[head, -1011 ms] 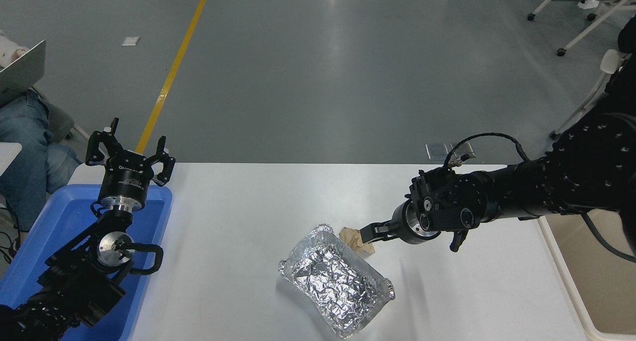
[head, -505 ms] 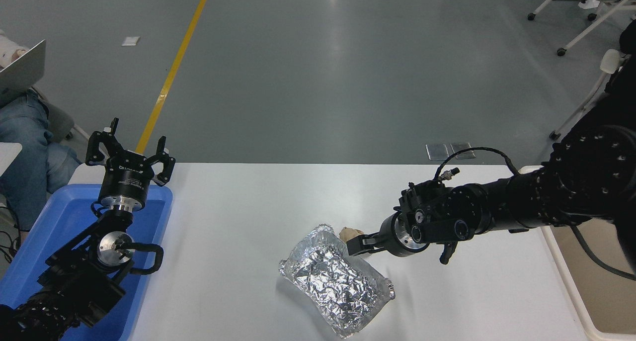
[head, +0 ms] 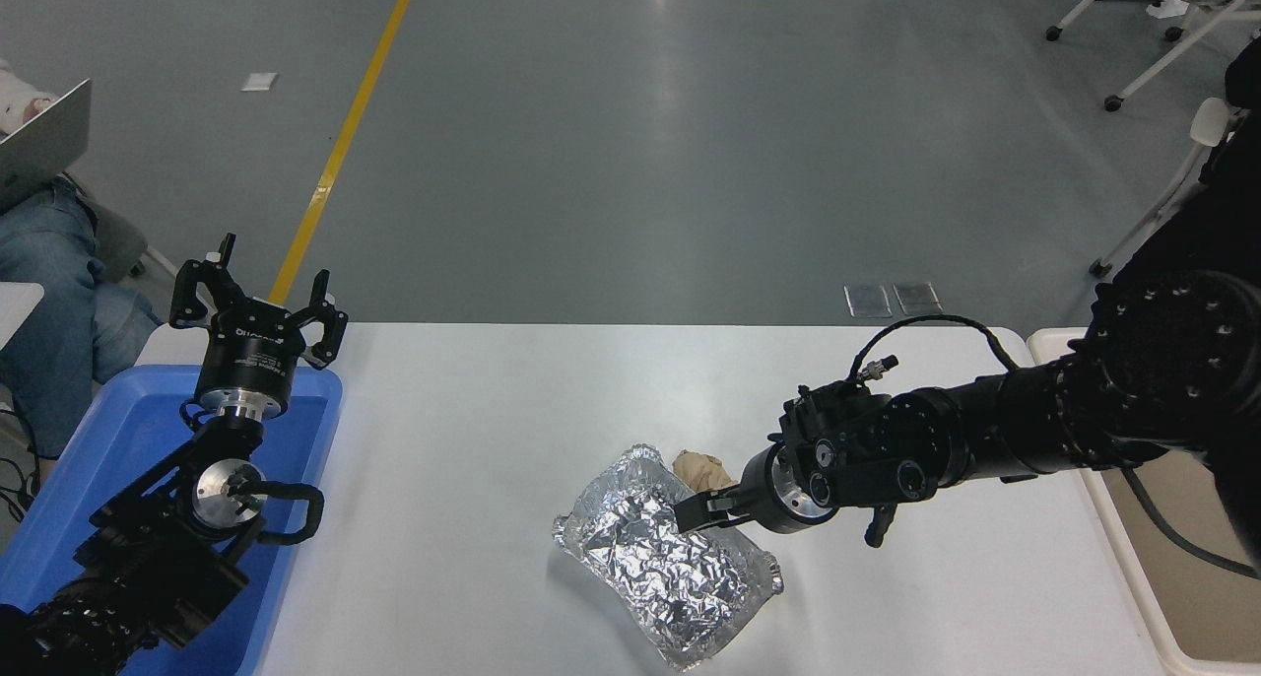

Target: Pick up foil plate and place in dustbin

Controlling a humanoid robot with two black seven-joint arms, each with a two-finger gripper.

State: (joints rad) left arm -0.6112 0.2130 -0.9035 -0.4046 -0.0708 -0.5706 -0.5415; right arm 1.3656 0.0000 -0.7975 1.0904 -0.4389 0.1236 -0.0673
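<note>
Foil plate (head: 668,566) on table, right end effector (head: 696,511) at its far rim.

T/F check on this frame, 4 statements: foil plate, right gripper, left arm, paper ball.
1. The foil plate lies on the white table. True.
2. The right gripper is over the dustbin. False: it is at the plate's far right rim.
3. The left gripper is open, raised above the blue tray. True.
4. The tan paper ball sits inside the plate. False: it lies on the table just beyond the plate's far rim.
</note>
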